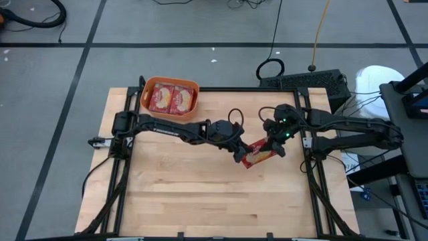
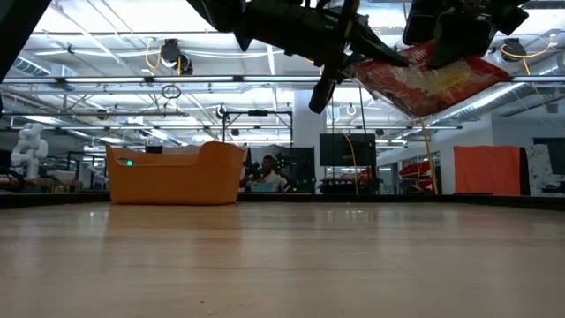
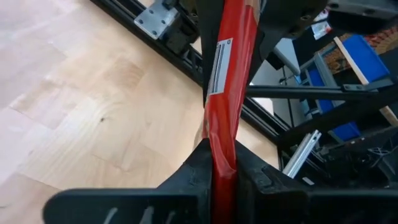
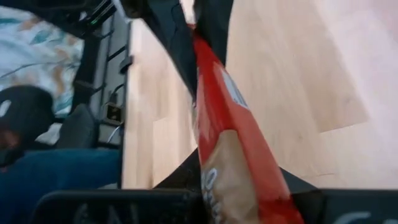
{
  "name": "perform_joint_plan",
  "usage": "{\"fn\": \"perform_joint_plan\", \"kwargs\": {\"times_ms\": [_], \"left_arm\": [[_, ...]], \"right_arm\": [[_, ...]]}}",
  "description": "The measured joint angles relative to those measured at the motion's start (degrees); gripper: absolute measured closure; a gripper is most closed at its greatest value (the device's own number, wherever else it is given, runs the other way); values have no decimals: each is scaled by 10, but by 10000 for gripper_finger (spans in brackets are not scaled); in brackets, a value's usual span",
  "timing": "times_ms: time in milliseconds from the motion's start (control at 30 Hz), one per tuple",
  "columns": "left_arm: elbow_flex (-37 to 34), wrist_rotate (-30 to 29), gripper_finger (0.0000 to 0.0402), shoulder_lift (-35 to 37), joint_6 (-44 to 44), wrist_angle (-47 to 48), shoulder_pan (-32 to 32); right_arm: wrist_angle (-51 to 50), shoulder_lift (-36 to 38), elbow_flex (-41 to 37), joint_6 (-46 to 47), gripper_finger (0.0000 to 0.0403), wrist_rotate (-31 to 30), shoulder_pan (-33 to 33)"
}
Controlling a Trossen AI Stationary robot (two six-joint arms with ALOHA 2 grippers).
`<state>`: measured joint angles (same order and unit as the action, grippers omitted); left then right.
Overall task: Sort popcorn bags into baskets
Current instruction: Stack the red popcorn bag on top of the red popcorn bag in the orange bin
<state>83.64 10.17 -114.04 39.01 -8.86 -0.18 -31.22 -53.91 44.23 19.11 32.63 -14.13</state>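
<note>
a: how far along was the sorting?

b: partway, i'd judge. two popcorn bags (image 1: 168,98) already lay side by side in the orange basket (image 1: 195,86) at the table's (image 1: 174,187) far left corner. no other loose packets showed on the wood, so whatever was left, beyond the one in the air, sat out of sight.

a: and that one?

b: a third bag (image 1: 258,154) hung above the table's middle right, well apart from the basket, caught between both arms. the left gripper (image 1: 241,155) had its jaws closed on one edge; its wrist view showed the red film pinched tight between the dark fingers (image 3: 186,180). the right gripper (image 1: 276,148) was clamped on the opposite end. it read as a handover, with neither side let go.

a: how did the packet look?

b: flat, red, with a cream oval picture and a white label strip; from the low view it sagged and tilted, crinkled like thin foil.
</note>
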Motion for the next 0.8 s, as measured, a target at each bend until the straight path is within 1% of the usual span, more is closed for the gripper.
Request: {"fn": "perform_joint_plan", "kwargs": {"times_ms": [100, 200, 333, 467, 533, 600, 667, 700, 733, 800], "left_arm": [[0, 0, 361, 0, 1, -5, 5], [0, 10, 359, 4, 3, -13, 10], [0, 18, 376, 16, 5, -35, 17], [1, 27, 377, 32, -1, -38, 28], [-1, 39, 375, 41, -1, -24, 36], [0, 39, 366, 49, -5, -29, 44], [0, 39, 364, 68, -13, -4, 53], [0, 37, 364, 74, -20, -9, 57], [1, 37, 366, 84, -25, -4, 63], [0, 38, 371, 108, -36, 36, 76]], "right_arm": [[2, 16, 0, 6, 336, -39, 0], [15, 40, 0, 11, 293, -59, -2], [16, 70, 0, 33, 228, -64, -8], [37, 102, 0, 65, 174, -71, -11], [58, 119, 0, 83, 150, -72, -14], [78, 135, 0, 100, 131, -73, -20], [107, 149, 0, 116, 118, -76, -27], [122, 156, 0, 123, 114, -81, -30], [132, 162, 0, 130, 111, -90, -33], [159, 173, 0, 132, 109, -119, -38]]}}
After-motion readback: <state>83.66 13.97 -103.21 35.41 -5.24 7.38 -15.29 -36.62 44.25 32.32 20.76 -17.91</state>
